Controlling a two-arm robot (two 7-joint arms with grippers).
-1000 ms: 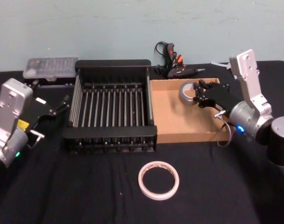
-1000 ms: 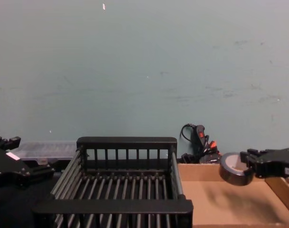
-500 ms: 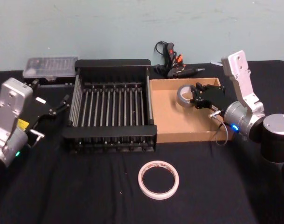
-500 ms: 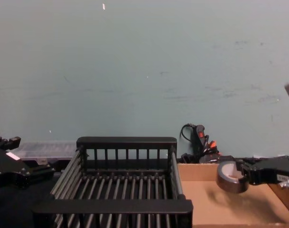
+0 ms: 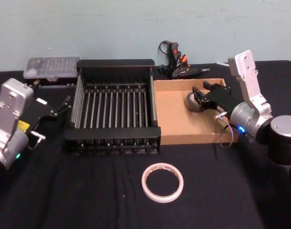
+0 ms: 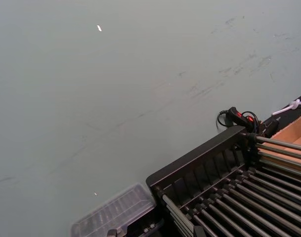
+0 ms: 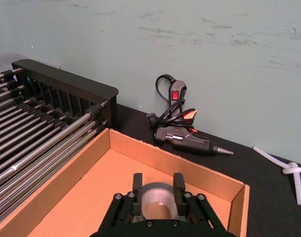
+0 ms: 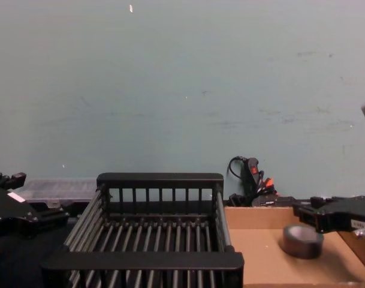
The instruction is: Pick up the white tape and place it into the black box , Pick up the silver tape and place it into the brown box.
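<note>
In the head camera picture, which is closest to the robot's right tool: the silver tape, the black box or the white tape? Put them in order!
From the right tool:
1. The silver tape, right beside it, lying in the brown box.
2. The black box, farther off on its left.
3. The white tape, farthest, on the table's front.

Right pincer (image 5: pixel 203 90) spread open, arm reaching forward; left pincer (image 5: pixel 59 108) parked at left side.

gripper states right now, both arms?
Left gripper: open, holding nothing, parked left of the black box.
Right gripper: open over the brown box; silver tape lies on the box floor, released.
</note>
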